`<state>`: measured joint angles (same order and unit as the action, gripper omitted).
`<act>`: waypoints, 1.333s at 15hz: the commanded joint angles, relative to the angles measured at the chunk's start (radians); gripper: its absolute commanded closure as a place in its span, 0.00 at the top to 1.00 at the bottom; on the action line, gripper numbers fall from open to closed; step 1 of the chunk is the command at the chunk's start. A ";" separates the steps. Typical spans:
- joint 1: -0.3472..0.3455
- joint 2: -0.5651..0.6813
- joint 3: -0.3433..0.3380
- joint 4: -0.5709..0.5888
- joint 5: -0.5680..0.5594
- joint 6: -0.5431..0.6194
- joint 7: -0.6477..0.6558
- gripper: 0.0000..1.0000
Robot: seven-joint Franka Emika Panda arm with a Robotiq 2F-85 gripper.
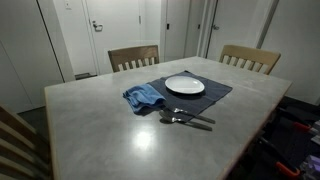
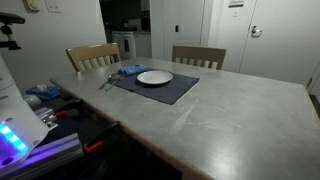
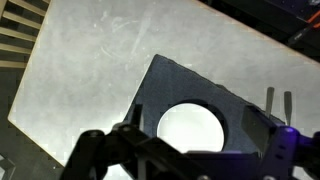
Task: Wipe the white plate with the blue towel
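The white plate sits on a dark placemat on the grey table and shows in both exterior views. The crumpled blue towel lies at the mat's corner beside the plate. In the wrist view my gripper hangs high above the plate, with its fingers spread apart and nothing between them. The towel is hidden in the wrist view. The gripper does not show in either exterior view.
A fork and knife lie on the table by the mat's near edge. Two wooden chairs stand at the far side. Cluttered gear sits past the table's end.
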<state>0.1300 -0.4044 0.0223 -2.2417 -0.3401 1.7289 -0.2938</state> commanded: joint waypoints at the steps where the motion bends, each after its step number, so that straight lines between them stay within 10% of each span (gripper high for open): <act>1: -0.010 0.004 0.020 0.003 0.015 -0.012 0.042 1.00; 10: -0.006 0.096 0.151 0.011 0.319 0.042 0.648 1.00; 20: -0.002 0.161 0.169 0.001 0.365 0.123 0.729 1.00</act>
<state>0.1341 -0.2444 0.1858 -2.2416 0.0235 1.8531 0.4364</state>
